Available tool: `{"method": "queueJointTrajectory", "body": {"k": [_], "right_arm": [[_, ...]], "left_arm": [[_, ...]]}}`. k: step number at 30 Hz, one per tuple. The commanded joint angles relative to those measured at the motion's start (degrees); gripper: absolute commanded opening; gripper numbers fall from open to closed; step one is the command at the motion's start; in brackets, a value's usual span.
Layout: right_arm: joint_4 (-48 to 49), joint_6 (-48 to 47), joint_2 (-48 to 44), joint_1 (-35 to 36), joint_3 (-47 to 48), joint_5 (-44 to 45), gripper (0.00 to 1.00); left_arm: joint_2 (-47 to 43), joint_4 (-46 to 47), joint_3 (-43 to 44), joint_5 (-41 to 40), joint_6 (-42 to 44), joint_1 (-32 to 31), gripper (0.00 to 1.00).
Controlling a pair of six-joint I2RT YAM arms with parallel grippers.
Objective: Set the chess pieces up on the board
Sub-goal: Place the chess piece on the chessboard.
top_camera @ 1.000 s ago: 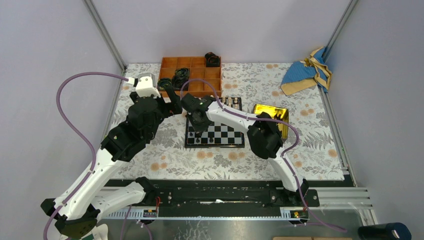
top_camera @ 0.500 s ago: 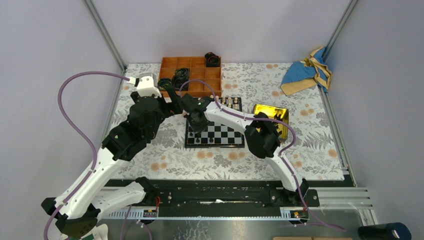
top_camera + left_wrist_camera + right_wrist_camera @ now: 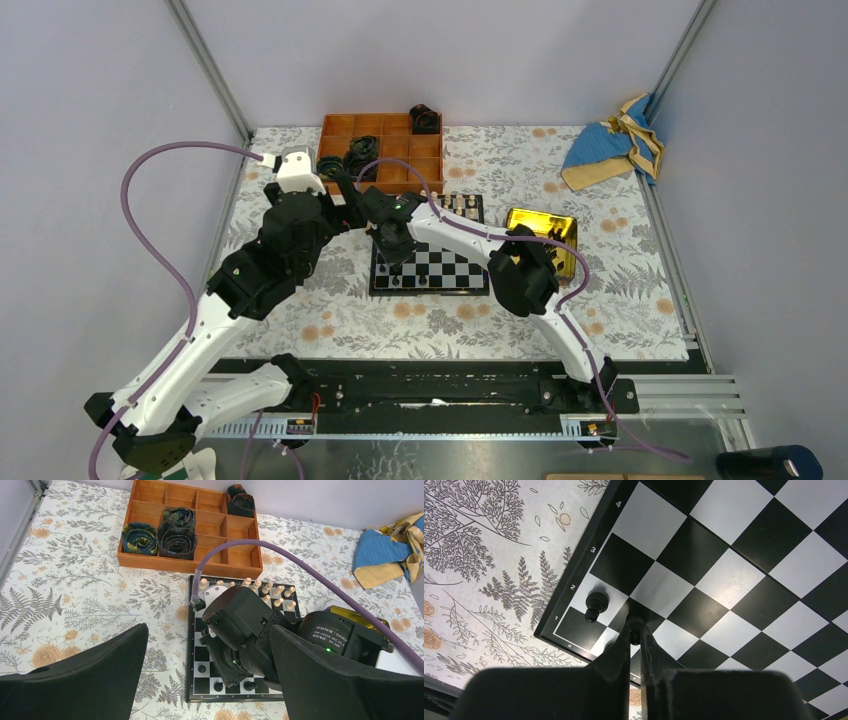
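Right gripper (image 3: 635, 639) narrow, tips flanking tiny black chess piece (image 3: 635, 628); cannot tell if gripped or just let go. Stands upright directly under the tips, on the near-left corner squares of the board (image 3: 734, 582), just beside another black pawn (image 3: 595, 606), with board edge and floral cloth (image 3: 484, 555) close by on the left. Leaves straight up as the open way out; left gripper (image 3: 207, 630) hangs wide open off the board's left side, farther away.

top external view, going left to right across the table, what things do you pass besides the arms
wooden tray -> chessboard -> gold box -> blue and yellow cloth
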Motion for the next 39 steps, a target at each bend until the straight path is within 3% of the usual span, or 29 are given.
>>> {"method": "queueJointTrajectory", "body": {"k": [1,6,20,39], "right_arm": [[-1.07,-1.21,1.0,0.62,2.18,-0.65,0.13],[-0.8,-1.33,0.53,0.59,1.88,-0.85,0.22],[0.1,-1.93,-1.35,0.64,1.66,-1.69,0.29],[3.02,-3.36,-8.16,0.63,-1.08,1.55,0.46]], "left_arm": [[0.26,1.84,-0.51,0.04,0.61,0.29,0.99],[0.28,1.84,-0.43,0.22,0.61,0.29,0.99],[0.51,1.84,-0.17,0.99,0.35,0.34,0.99],[1.38,0.86,4.41,-0.23,1.61,0.29,0.99]]}}
